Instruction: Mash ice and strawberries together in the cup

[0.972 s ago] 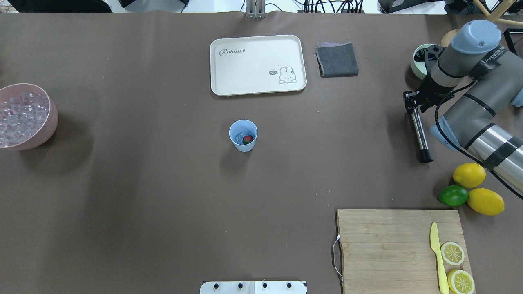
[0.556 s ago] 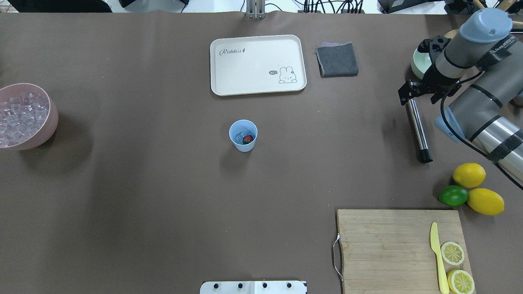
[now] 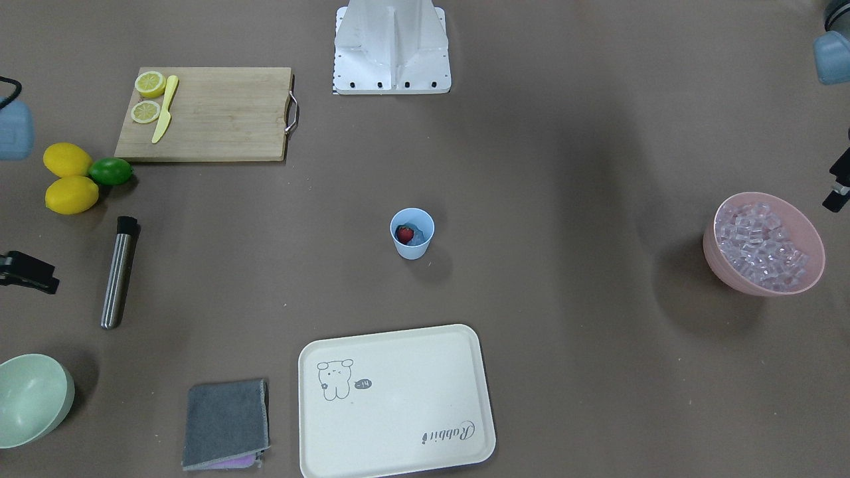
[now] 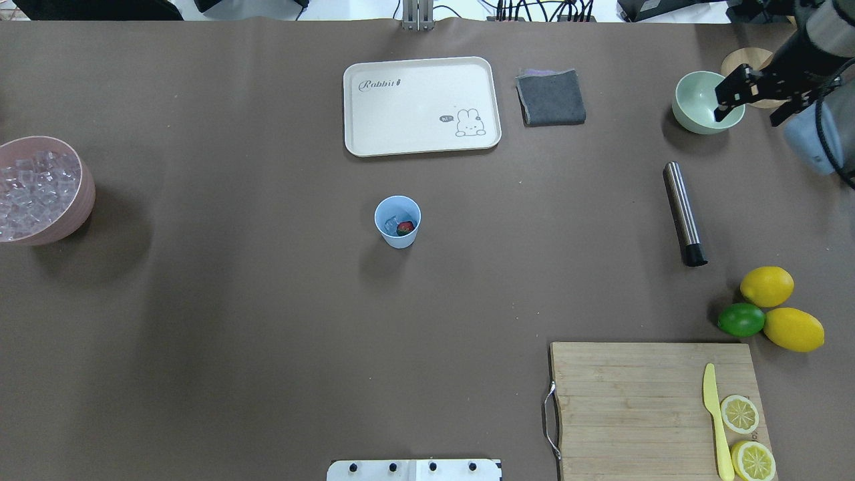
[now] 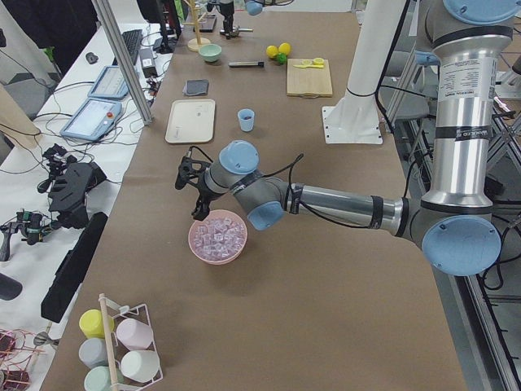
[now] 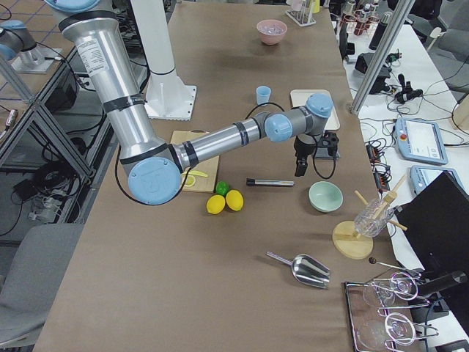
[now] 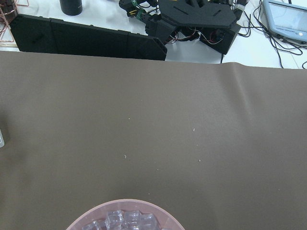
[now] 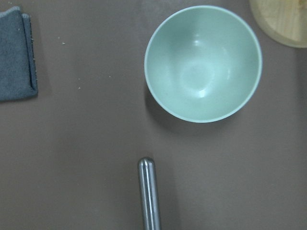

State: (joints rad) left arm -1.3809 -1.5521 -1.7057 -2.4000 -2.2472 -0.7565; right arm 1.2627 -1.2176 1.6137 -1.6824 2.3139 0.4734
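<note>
Standing mid-table: the cup, upright with its mouth up, well apart from both arms.
Cup contents: one strawberry low inside, with clear ice just beside it.
Pink bowl: at the table's left end, heaped with spare ice cubes.
Green bowl: at the far right of the table, its inside bare.
Right arm: stretched out long over the table's right end, with the wrist turned so that its camera looks straight down on the green bowl.
Right gripper: hangs above the green bowl's edge, jaws spread wide and holding nothing.
Left gripper: hovers just beside the pink bowl, on the side away from the robot. The side view shows its jaws spread wide and holding nothing.
Metal rod: lies flat on the table, clear of the right gripper. Its long axis runs roughly from the robot's side toward the far edge, the black-capped end toward the lemons and the bare steel end toward the green bowl.
</note>
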